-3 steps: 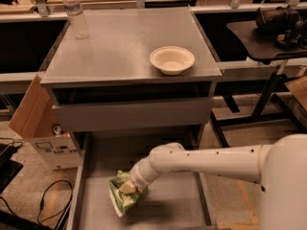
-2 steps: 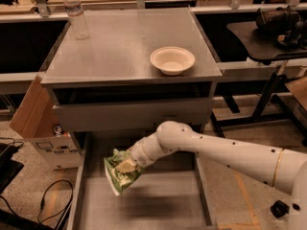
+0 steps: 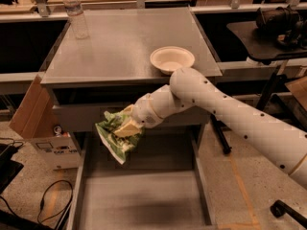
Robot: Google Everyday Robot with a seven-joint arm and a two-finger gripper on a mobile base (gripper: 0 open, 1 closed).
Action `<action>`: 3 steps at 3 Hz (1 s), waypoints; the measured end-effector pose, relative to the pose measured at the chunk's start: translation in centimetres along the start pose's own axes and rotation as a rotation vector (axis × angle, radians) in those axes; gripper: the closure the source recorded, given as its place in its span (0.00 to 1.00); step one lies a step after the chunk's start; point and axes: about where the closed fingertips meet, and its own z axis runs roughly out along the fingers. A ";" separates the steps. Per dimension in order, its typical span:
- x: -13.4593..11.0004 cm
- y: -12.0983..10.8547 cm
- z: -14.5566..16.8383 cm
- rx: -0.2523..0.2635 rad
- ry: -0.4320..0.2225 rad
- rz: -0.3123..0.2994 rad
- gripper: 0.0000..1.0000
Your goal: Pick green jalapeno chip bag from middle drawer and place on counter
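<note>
My gripper is shut on the green jalapeno chip bag, a crinkled green bag that hangs from the fingers. It is held in the air above the open middle drawer, in front of the cabinet's upper drawer front and just below the level of the counter. The white arm reaches in from the right, across the counter's front right corner. The drawer's flat grey bottom shows bare below the bag.
A white bowl sits near the counter's front right edge, close to my arm. A clear water bottle stands at the back left corner. A cardboard box leans at the cabinet's left. Dark side tables flank the cabinet.
The gripper has lifted the chip bag up out of the drawer, from near the drawer bottom to just under counter height, and the arm has risen with it.
</note>
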 end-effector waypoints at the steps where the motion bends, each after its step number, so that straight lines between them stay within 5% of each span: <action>1: -5.2 -1.2 -4.6 0.058 -0.036 -0.028 1.00; 2: -8.5 -2.3 -7.6 0.148 -0.050 0.004 1.00; 3: -11.4 -6.1 -9.9 0.302 0.021 0.083 1.00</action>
